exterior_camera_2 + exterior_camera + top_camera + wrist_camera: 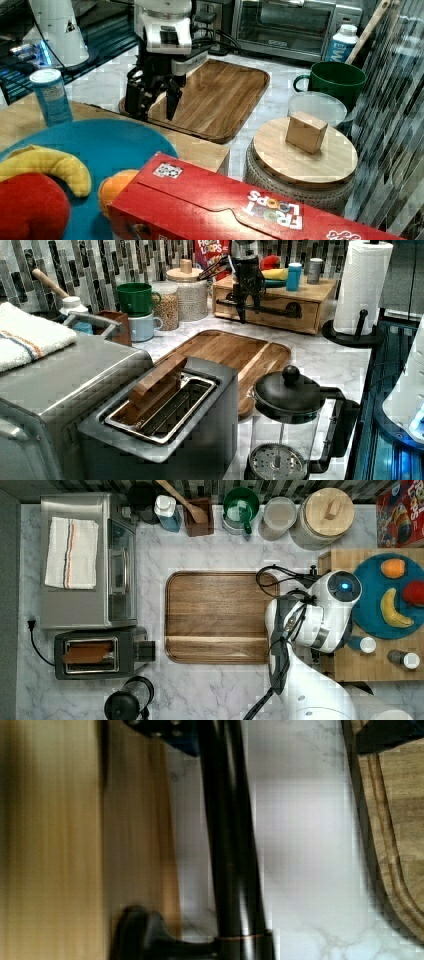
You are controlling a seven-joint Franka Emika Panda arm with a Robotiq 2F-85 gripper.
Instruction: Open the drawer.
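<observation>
The drawer (pixel 267 307) sits in the light wooden box on the marble desk (pixel 320 357), just beside the brown tray (pixel 235 352), and looks closed or very nearly so, its front about level with the box face. The claw (pixel 243 304) hangs right at the drawer's black bar handle (pixel 272 311), fingers (pixel 171 102) pointing down and spread apart; in the wrist view the bar (pixel 227 840) runs between the two finger pads, so the claw seems to straddle it without clamping anything yet. The main risk, as I judge it, is closing off-centre or too shallow, so the round bar slips out once the pull begins. The box may slide toward the tray instead of the drawer opening, shaking the bottles (pixel 294 276) near the plate of fruit (pixel 372 607) on top.
</observation>
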